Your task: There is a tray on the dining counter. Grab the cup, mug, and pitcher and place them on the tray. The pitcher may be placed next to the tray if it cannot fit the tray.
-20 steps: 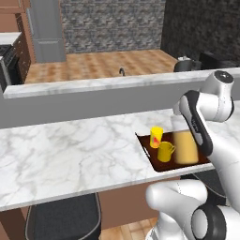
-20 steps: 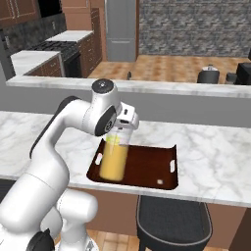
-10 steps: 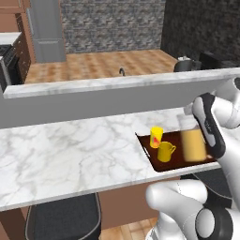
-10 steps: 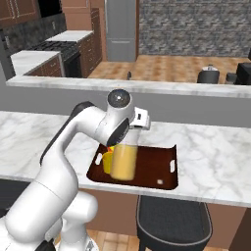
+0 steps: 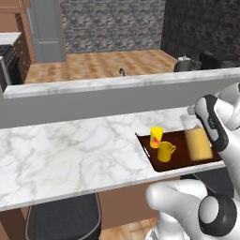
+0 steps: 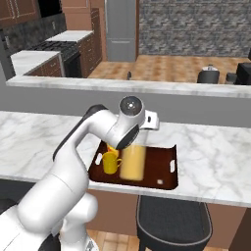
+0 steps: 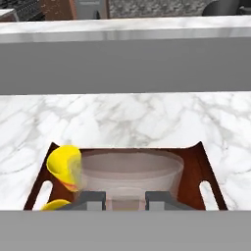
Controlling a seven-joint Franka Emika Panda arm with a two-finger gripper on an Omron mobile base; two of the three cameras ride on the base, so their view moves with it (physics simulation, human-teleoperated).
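Nearest you, your gripper (image 7: 125,200) is clamping the handle of the pitcher (image 6: 133,162), its fingers (image 7: 93,200) closed on either side of it, and the pitcher is hanging upright over the near middle of the tray (image 6: 165,168). At the pitcher's nine o'clock the mug (image 6: 110,163) is sitting on the tray, handle toward the pitcher. Just past it, at about ten o'clock, the cup (image 5: 156,137) is standing on the tray. The tray is resting on the dining counter (image 5: 70,150), whose grey ledge (image 7: 125,59) is running across at twelve o'clock.
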